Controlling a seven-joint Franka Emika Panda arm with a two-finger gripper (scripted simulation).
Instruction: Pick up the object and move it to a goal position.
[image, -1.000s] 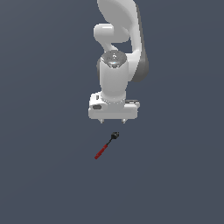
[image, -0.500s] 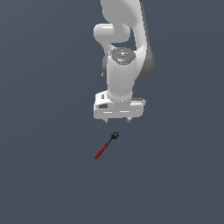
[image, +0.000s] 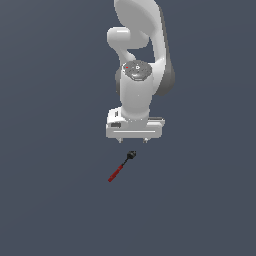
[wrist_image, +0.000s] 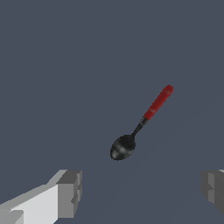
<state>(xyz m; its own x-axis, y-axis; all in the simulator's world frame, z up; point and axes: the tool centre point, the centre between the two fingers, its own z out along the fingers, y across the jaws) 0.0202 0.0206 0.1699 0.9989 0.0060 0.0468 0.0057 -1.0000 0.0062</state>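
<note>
Evidently approach phase: pincer (image: 133, 140) spread wide, empty, pointing down just above centre of the exterior frame. Object (image: 121, 166), a red-handled tool, lies flat on grey bench (image: 55, 200) just below, untouched; fingers (wrist_image: 70, 192) straddle nothing yet

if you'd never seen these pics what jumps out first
The big white arm fills the upper middle of the exterior view, its open gripper pointing down. Just below it a tiny spoon with a red handle and black bowl lies alone on the plain grey floor, untouched.
</note>
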